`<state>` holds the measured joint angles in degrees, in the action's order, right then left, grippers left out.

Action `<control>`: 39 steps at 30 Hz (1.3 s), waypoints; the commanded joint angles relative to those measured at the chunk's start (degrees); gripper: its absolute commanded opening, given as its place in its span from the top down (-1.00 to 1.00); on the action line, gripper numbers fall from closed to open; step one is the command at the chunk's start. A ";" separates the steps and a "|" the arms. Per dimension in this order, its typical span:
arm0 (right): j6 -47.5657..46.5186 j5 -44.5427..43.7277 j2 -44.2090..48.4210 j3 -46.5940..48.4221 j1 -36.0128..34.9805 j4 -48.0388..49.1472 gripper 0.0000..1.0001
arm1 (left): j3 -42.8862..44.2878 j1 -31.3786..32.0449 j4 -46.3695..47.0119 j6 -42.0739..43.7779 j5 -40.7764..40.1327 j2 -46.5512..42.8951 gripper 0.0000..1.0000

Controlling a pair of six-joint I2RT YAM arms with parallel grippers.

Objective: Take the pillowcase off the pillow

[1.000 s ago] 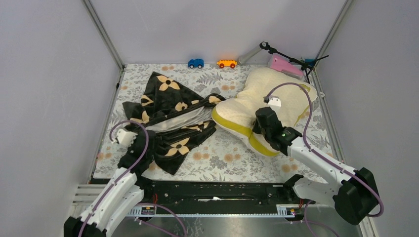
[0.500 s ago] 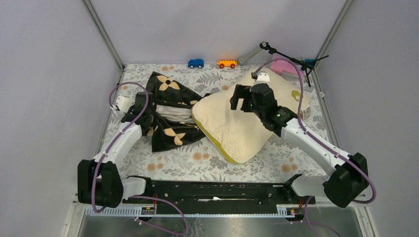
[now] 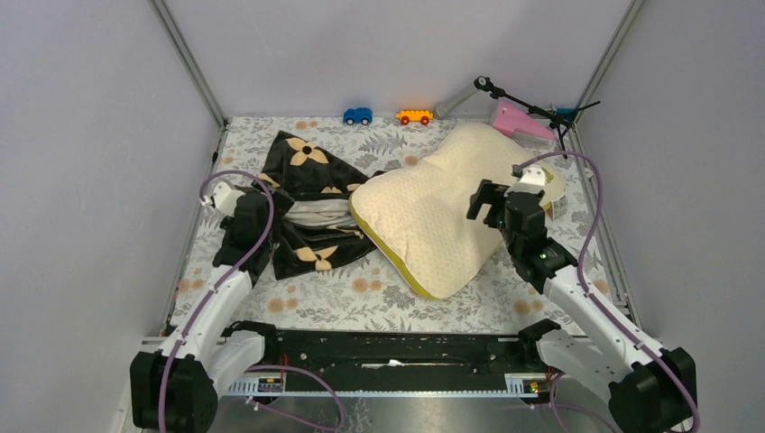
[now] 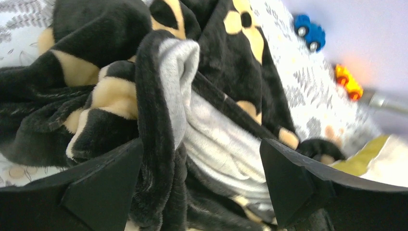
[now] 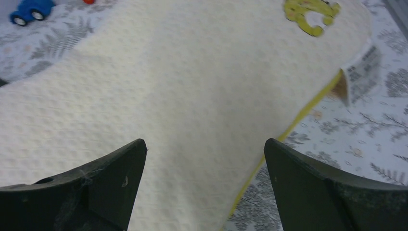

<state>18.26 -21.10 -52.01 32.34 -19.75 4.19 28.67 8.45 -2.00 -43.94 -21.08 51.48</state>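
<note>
Where our two arms reach out from the near edge, both pairs of fingers stand wide apart and clamp nothing. Our left gripper hangs low over the pillowcase, and a bunched black fold with its pale grey lining rises between the fingers, lying just beside the left one. Our right gripper hovers over the pillow, whose dimpled cream top fills the gap between the fingers. From above we see the pillowcase crumpled on the left of the floral sheet, its right edge meeting the bare pillow's left corner. Farther out, the pillow's label tag and yellow-green logo show, and beyond them a blue toy car and an orange toy car.
</note>
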 commanded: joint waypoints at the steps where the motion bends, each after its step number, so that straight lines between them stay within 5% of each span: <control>1: -6.35 -1.73 5.88 -10.78 4.36 16.72 -0.99 | -6.26 1.44 19.60 16.05 5.68 -1.87 -0.98; 6: -12.61 1.86 4.90 -16.61 7.56 24.76 -0.99 | -12.40 1.91 31.15 27.03 4.03 -0.81 -0.98; 9: -14.24 2.27 -1.58 -16.73 8.77 29.66 -0.99 | -14.31 1.90 36.42 30.66 1.72 2.36 -0.98; 13: -16.15 2.85 -12.85 -20.95 9.64 50.11 -0.99 | -17.47 1.92 45.02 38.98 3.75 9.27 -0.98; 22: -20.10 -1.22 -31.92 -18.63 11.67 63.07 -0.99 | -23.27 -0.28 68.45 44.28 4.35 18.17 -0.98; 28: -17.02 5.05 -35.03 -18.56 15.57 63.77 -0.86 | -17.03 -3.31 62.60 41.35 5.59 23.26 -0.98; 30: -17.11 4.77 -37.67 -19.81 16.06 69.92 -0.88 | -15.05 -3.43 59.75 41.31 6.08 24.49 -0.98; 39: -17.76 6.79 -36.80 -19.67 16.03 68.68 -0.99 | -13.67 -3.78 60.81 39.93 9.94 27.47 -0.98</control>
<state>1.54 -14.26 -88.27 12.60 -4.27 69.52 13.65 5.28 55.05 -2.02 -15.44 77.08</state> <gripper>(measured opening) 0.993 0.989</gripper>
